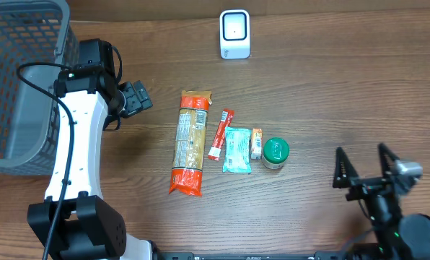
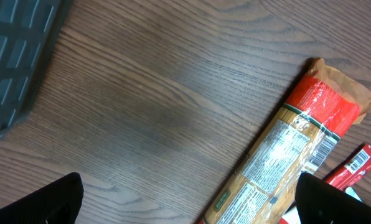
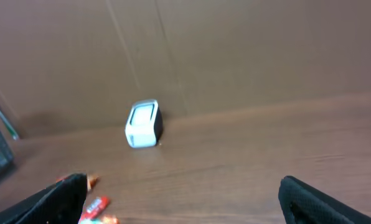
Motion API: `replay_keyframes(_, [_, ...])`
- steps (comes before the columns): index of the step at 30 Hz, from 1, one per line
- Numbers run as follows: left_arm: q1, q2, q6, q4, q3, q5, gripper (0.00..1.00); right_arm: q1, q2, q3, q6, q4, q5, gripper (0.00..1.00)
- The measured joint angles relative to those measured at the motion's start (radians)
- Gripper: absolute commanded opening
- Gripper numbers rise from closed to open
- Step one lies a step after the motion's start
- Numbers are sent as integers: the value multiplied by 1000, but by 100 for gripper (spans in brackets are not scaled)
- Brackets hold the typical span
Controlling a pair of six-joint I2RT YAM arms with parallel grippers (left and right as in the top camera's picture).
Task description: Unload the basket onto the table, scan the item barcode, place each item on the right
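Observation:
A row of items lies mid-table: a long red-and-tan pasta packet (image 1: pixel 190 142), a red stick packet (image 1: pixel 220 133), a teal pouch (image 1: pixel 237 150), a small orange box (image 1: pixel 256 143) and a green-lidded jar (image 1: pixel 275 152). The white barcode scanner (image 1: pixel 234 34) stands at the far edge, also in the right wrist view (image 3: pixel 142 123). My left gripper (image 1: pixel 137 98) hangs open left of the pasta packet (image 2: pixel 285 155), holding nothing, with a printed barcode visible on the packet's side. My right gripper (image 1: pixel 361 162) is open and empty near the front right, facing the scanner.
A grey plastic basket (image 1: pixel 20 79) fills the far left corner and shows at the left wrist view's edge (image 2: pixel 17 50). A brown wall rises behind the scanner. Bare wood lies between the jar and my right gripper.

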Motion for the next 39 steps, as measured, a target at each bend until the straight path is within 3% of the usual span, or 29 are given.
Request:
replay_keyframes(9, [0, 0, 0, -3, 0, 0, 100, 0, 232, 465, 4, -267, 59, 100])
replay_keyframes(17, [0, 0, 0, -3, 0, 0, 100, 0, 615, 829, 12, -678, 45, 100])
replay_keyframes(23, [0, 0, 0, -3, 0, 0, 100, 0, 952, 1106, 112, -987, 11, 100])
replay_keyframes(27, [0, 0, 0, -3, 0, 0, 100, 0, 1103, 1223, 143, -1027, -61, 100])
replay_keyframes(34, [0, 0, 0, -3, 0, 0, 100, 0, 1250, 1244, 166, -999, -319, 100])
replay_keyframes(39, [0, 0, 0, -3, 0, 0, 100, 49, 1346, 1244, 203, -1003, -334, 100])
